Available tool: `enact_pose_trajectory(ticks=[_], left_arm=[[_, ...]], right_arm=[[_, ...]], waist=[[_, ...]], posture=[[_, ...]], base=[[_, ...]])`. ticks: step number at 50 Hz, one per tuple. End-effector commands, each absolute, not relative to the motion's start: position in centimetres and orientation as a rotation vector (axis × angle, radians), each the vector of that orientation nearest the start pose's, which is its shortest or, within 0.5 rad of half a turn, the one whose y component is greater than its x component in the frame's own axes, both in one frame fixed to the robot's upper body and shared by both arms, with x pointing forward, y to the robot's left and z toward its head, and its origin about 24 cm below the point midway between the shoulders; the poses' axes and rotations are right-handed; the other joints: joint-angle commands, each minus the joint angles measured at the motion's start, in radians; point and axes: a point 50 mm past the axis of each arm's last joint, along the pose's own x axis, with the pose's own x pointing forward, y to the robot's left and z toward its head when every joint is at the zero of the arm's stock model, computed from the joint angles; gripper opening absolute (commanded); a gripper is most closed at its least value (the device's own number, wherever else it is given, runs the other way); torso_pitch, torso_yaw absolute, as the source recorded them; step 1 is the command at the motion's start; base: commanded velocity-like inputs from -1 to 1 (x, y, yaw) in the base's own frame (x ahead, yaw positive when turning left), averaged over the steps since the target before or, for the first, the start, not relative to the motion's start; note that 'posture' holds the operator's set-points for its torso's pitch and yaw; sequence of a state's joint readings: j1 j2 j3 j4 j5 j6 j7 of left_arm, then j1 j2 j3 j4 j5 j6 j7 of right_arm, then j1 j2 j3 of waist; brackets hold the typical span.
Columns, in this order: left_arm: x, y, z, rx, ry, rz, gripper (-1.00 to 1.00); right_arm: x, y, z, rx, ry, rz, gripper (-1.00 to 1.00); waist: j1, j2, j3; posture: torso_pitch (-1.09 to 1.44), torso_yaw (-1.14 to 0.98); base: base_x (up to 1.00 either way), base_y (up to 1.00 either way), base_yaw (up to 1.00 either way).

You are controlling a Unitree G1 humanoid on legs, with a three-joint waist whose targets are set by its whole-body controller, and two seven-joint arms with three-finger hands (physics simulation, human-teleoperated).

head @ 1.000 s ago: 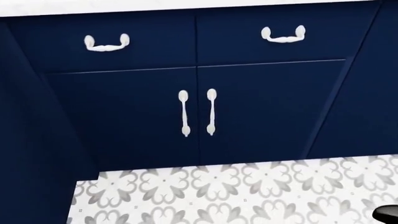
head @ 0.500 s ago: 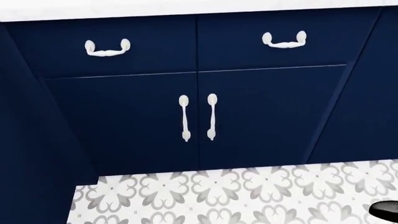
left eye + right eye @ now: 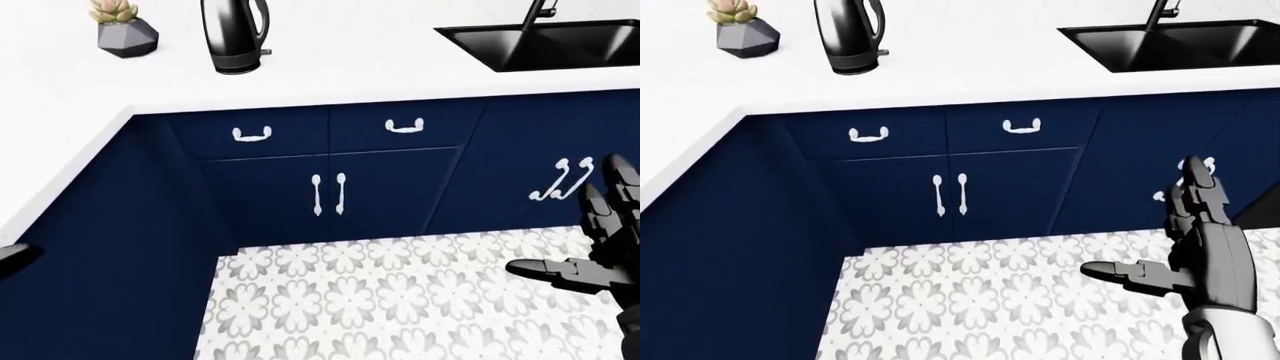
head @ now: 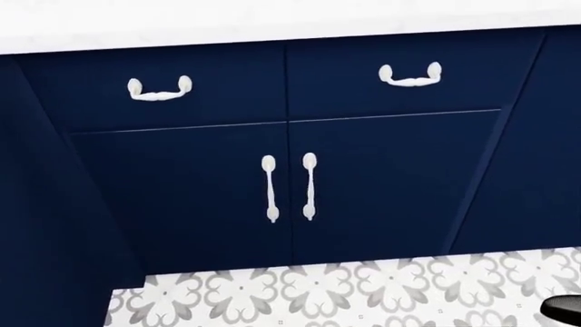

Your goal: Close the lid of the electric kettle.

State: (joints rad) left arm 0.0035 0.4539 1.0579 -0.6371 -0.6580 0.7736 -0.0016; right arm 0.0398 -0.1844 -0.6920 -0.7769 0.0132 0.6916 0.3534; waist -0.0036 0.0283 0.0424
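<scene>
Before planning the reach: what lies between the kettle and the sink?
Only bare white counter between kettle and sink, in the left-eye view.

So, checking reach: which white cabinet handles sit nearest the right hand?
The curved white handle pair beside the right hand, below the black sink.

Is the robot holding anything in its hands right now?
No. The right hand hangs open over the floor, fingers spread and empty. Only a sliver of the left hand shows. The kettle stands untouched on the counter.
</scene>
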Motion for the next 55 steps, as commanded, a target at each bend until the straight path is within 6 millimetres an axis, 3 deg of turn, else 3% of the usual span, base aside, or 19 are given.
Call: enact_pose_trajectory(ticks=[1,14,18,21,23,26,27,31,35,36,38,40,45,47,48,49,50,51,55], left_arm=[[14.25,34.74,22.54,-0.02,-0.331,0.549,1.0],[14.32,34.76,22.39,-0.021,-0.328,0.548,1.0],[14.36,34.76,22.26,-0.021,-0.326,0.547,1.0],[14.37,34.76,22.23,-0.019,-0.325,0.547,1.0],[14.39,34.75,22.25,-0.021,-0.325,0.546,1.0],[14.37,34.76,22.26,-0.02,-0.325,0.547,1.0],[14.38,34.74,22.29,-0.02,-0.325,0.546,1.0],[14.4,34.78,22.2,-0.022,-0.324,0.546,1.0],[14.49,34.73,22.09,-0.021,-0.323,0.543,1.0],[14.4,34.74,22.18,-0.022,-0.324,0.543,1.0],[14.48,34.74,22.03,-0.022,-0.321,0.544,1.0],[14.49,34.73,22.01,-0.022,-0.32,0.543,1.0],[14.5,34.71,21.9,-0.022,-0.318,0.543,1.0],[14.5,34.76,21.91,-0.023,-0.319,0.544,1.0],[14.54,34.75,21.89,-0.022,-0.318,0.543,1.0],[14.56,34.72,21.9,-0.021,-0.318,0.542,1.0],[14.59,34.7,21.89,-0.021,-0.318,0.541,1.0],[14.58,34.69,21.93,-0.021,-0.319,0.541,1.0],[14.6,34.78,21.87,-0.02,-0.317,0.544,1.0]], right_arm=[[17.29,-28.24,17.98,-0.263,-0.14,-0.321,1.0],[17.39,-28.36,17.85,-0.271,-0.136,-0.323,1.0],[17.33,-28.34,17.93,-0.273,-0.134,-0.323,1.0],[17.4,-28.28,17.82,-0.276,-0.134,-0.321,1.0],[17.39,-28.32,17.8,-0.276,-0.134,-0.322,1.0],[17.42,-28.28,17.81,-0.276,-0.135,-0.321,1.0],[17.41,-28.29,17.81,-0.276,-0.135,-0.32,1.0],[17.42,-28.31,17.76,-0.277,-0.134,-0.32,1.0],[17.4,-28.31,17.77,-0.277,-0.135,-0.319,1.0],[17.4,-28.34,17.73,-0.277,-0.135,-0.32,1.0],[17.38,-28.32,17.73,-0.278,-0.134,-0.32,1.0],[17.35,-28.36,17.71,-0.278,-0.134,-0.321,1.0],[17.46,-28.36,17.52,-0.279,-0.132,-0.319,1.0],[17.49,-28.34,17.49,-0.28,-0.131,-0.319,1.0],[17.48,-28.29,17.53,-0.28,-0.131,-0.318,1.0],[17.53,-28.29,17.45,-0.281,-0.13,-0.317,1.0],[17.55,-28.33,17.45,-0.282,-0.13,-0.318,1.0],[17.56,-28.35,17.46,-0.28,-0.13,-0.318,1.0],[17.47,-28.29,17.59,-0.283,-0.131,-0.319,1.0]], waist=[[0.001,0.0,-0.008],[0.005,-0.016,-0.016],[-0.003,-0.005,-0.012],[-0.001,0.037,0.009],[-0.001,0.025,0.003],[0.008,0.04,0.003],[0.01,0.036,-0.005],[0.019,0.0,0.004],[0.027,-0.06,-0.019],[0.014,-0.046,-0.007],[0.007,-0.063,0.005],[-0.001,-0.054,0.0],[-0.007,-0.009,0.016],[-0.011,0.028,0.008],[-0.011,0.058,-0.005],[-0.014,0.067,-0.018],[0.002,0.048,-0.005],[-0.003,0.059,0.005],[0.01,0.029,-0.005]], posture=[[0.0,0.0],[0.0,0.0],[0.0,0.0],[0.0,0.0],[0.0,0.0],[0.0,0.0],[0.0,0.0],[0.0,0.0],[0.0,0.0],[0.0,0.0],[0.0,0.0],[0.0,0.0],[0.0,0.0],[0.0,0.0],[0.0,0.0],[0.0,0.0],[0.0,0.0],[0.0,0.0],[0.0,0.0]], base=[[0.09,0.0,0.0],[0.09,0.0,0.0],[0.11,0.0,0.0],[0.2,0.0,0.0],[0.23,0.0,0.0],[0.23,0.0,0.0],[0.24,0.0,0.0],[0.23,0.0,0.0],[0.24,0.0,0.0],[0.23,0.0,0.0],[0.23,0.0,0.0],[0.23,0.0,0.0],[0.24,0.0,0.0],[0.24,0.0,0.0],[0.24,0.0,0.0],[0.23,0.0,0.0],[0.24,0.0,0.0],[0.23,0.0,0.0],[0.24,0.0,0.0]])
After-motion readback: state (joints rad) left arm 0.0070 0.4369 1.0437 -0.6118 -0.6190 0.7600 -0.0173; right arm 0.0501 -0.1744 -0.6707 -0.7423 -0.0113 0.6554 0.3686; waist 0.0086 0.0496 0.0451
